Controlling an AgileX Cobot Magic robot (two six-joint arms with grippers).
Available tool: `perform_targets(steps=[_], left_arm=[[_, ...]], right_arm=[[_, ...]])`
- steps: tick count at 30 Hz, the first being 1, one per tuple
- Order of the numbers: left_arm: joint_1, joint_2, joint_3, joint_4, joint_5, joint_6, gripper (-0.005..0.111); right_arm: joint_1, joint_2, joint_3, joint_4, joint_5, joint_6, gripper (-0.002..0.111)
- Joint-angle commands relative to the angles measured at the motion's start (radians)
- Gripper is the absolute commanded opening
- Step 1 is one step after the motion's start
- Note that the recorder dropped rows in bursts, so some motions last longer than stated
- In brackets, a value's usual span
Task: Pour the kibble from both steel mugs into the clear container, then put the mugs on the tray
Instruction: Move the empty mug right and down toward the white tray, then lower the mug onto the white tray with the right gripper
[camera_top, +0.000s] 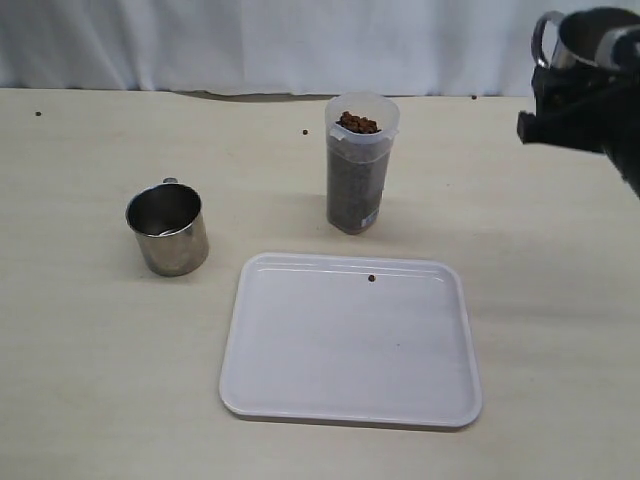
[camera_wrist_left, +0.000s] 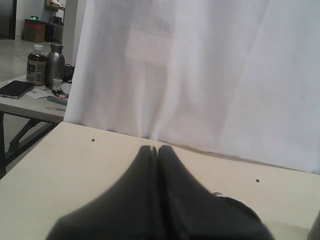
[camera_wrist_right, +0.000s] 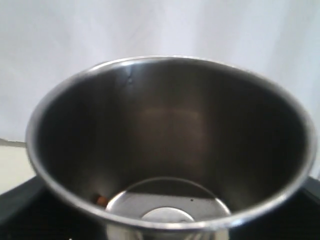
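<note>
Steel mugs, two: raised mug (camera_top: 590, 35), nearly empty, was clamped in the right gripper (camera_top: 585, 80) high to the right of the clear container (camera_top: 361, 170) nearly full of kibble (camera_top: 357, 123); table mug (camera_top: 167, 229) stood left of the tray (camera_top: 340, 365); left gripper (camera_wrist_left: 157, 150) was closed, holding nothing

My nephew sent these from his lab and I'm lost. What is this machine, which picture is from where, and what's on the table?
It is a two-armed robot. One camera watches the pale table from outside; one rides each wrist. On the table stand a short shiny steel mug, a tall clear plastic container full of small brown kibble, and a flat white tray. On the right arm, jaws hold a matching second mug; its wrist camera looks inside. The left wrist picture shows black jaws shut.
</note>
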Motion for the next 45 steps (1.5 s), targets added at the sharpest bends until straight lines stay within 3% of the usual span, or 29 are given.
perform_targets(steps=[1,8,19,30,40,45], left_arm=[[-0.003,-0.003,0.004,-0.004,-0.015,-0.002,0.0],[-0.003,-0.003,0.004,-0.004,-0.015,-0.002,0.0],[-0.003,-0.003,0.004,-0.004,-0.015,-0.002,0.0],[-0.003,-0.003,0.004,-0.001,-0.015,-0.002,0.0],[-0.003,-0.003,0.004,-0.001,-0.002,-0.002,0.0],[-0.003,-0.003,0.004,-0.001,-0.002,-0.002,0.0]], right_arm=[[-0.007,-0.028,0.206,-0.245,-0.243,0.309,0.005],[-0.006,-0.028,0.427,-0.47,-0.391,0.32,0.005],[-0.006,0.177,0.437,-0.794,-0.461,0.372,0.005],[-0.017,0.416,0.247,-0.94,-0.461,0.383,0.005],[-0.191,0.483,0.193,-1.104,-0.461,0.439,0.005],[-0.216,0.498,0.191,-1.121,-0.461,0.439,0.005]])
